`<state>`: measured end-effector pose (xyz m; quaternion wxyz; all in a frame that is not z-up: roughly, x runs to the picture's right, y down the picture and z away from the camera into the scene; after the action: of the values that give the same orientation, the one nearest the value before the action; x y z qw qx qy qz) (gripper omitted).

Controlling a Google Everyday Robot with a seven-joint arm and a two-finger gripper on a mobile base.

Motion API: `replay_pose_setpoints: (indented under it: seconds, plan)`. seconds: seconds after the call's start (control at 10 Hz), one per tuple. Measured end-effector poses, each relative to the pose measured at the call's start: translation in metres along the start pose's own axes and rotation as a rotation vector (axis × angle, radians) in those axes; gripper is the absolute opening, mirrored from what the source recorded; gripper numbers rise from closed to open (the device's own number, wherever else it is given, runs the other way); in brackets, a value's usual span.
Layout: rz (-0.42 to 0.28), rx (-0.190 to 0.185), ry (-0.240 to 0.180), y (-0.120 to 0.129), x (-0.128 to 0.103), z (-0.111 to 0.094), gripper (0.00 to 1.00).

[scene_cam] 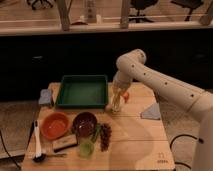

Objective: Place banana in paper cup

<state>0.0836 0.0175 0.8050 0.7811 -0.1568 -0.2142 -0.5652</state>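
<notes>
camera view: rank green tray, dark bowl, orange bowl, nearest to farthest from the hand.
The hand hangs low by the tray's right front corner.
1. green tray: its right rim is right beside the hand.
2. dark bowl: in front of the tray, toward the camera.
3. orange bowl: left of the dark bowl, near the table's left side.

Gripper (116,103) just right of the green tray (82,93), contents indiscernible; arm (165,87) cropped at the right edge.
</notes>
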Motion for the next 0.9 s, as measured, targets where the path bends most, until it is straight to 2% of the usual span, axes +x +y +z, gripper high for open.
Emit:
replay_pose_setpoints:
  seconds: [0.2, 0.9]
  plan:
    - [0.0, 0.0, -0.004, -0.0018, 0.0025, 0.0016, 0.79]
    - [-0.001, 0.008, -0.012, 0.0063, 0.0087, 0.0041, 0.8]
